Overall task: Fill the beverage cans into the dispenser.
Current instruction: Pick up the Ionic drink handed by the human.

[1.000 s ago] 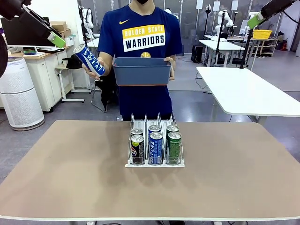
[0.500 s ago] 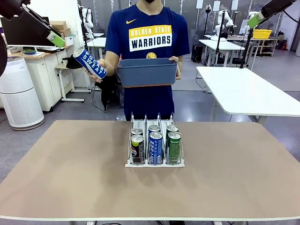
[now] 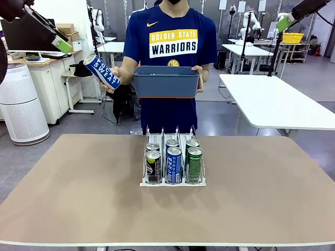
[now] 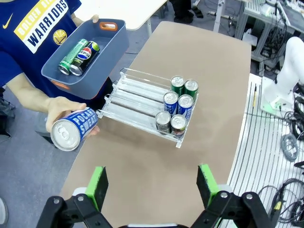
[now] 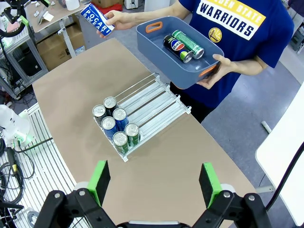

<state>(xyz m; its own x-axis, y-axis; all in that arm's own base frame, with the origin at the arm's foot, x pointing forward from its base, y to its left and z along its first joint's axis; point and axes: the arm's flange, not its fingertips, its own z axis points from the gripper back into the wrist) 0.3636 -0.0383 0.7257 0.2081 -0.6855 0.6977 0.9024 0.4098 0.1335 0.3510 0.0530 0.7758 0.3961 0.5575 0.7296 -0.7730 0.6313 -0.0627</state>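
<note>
Left gripper (image 4: 153,186): jaws fully apart, nothing between pads; lower centre of left wrist frame, above table (image 3: 73,198).
Right gripper (image 5: 154,183): jaws fully apart, empty; lower centre of right wrist frame.
Dispenser (image 3: 172,182): centre of front frame, on table.
Six cans (image 3: 174,163): upright at near end of lanes, two per lane (black, blue, green, left to right).
Person: upper centre of front frame. One hand (image 4: 57,110) holds blue can (image 3: 102,71), tilted. Other hand (image 5: 216,66) holds grey-blue bin (image 3: 165,83).
Two cans (image 5: 183,43): lying flat in bin, one green, one dark (probably black; print small).
</note>
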